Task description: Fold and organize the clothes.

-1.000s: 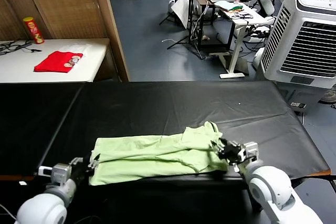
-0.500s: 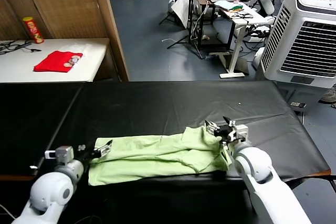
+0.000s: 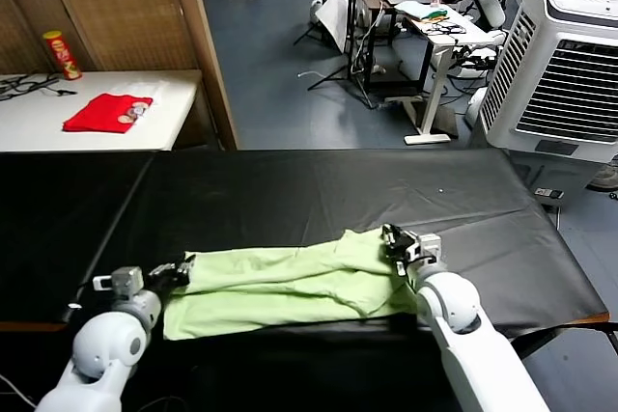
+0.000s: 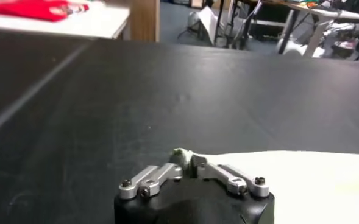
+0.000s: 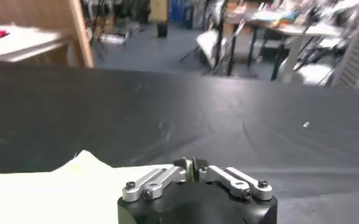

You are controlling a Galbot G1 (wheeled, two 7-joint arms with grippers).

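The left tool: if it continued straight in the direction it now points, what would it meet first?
The left tool, closing on a corner of the shirt, points away from the robot and down toward the black table. Nothing stands on the cloth ahead, so it would first meet the table top just ahead, though depth is unclear.

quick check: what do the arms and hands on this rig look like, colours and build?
Both arms have glossy white rounded shells. The left hand and right hand are black bodies with silver metal linkage bars, dark screws at the pivots, and a small grey block behind each. No markings visible, but a black cable loops outside the right hand.
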